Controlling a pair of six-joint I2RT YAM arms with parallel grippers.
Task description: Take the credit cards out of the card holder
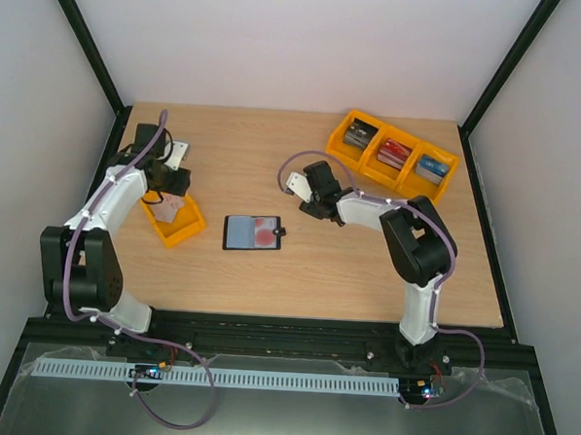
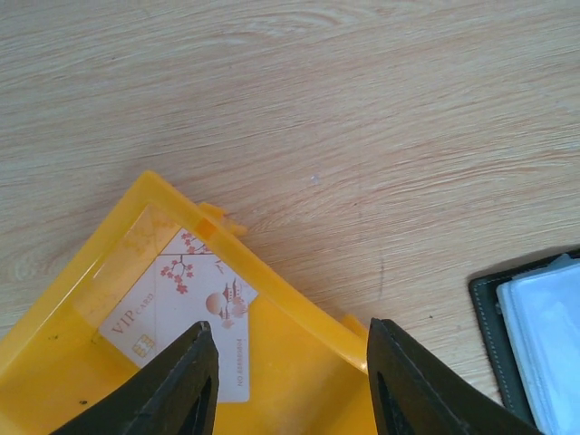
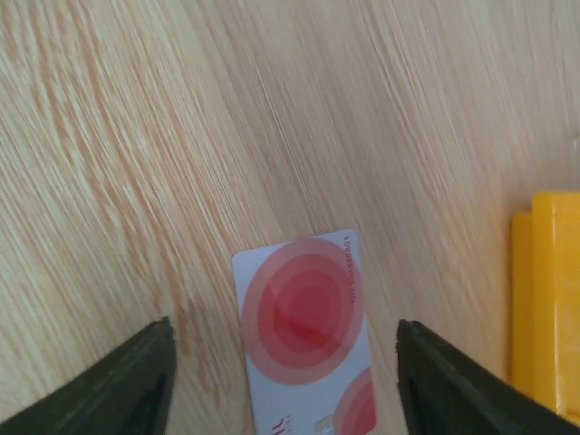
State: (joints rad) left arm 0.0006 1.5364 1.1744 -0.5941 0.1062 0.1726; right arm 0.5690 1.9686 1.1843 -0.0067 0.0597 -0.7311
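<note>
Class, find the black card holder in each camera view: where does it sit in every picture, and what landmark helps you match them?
Top external: card holder lies open mid-picture.
Left wrist: cut off at the lower right edge, right of the small yellow tray.
Right wrist: not in it.
Shared landmark: the wooden table, in all three.

The table (image 2: 362, 109) is seen as pale wood, finely grained, smooth and matt. The yellow tray (image 2: 299, 308) at the lower left of the left wrist view is moulded in translucent, glossy plastic. The VIP credit card (image 2: 186, 308) inside it is of smooth white plastic. The card holder (image 2: 487, 317) at the right edge is bordered in matt black leather-like material around a clear, shiny pocket (image 2: 548, 335).
</note>
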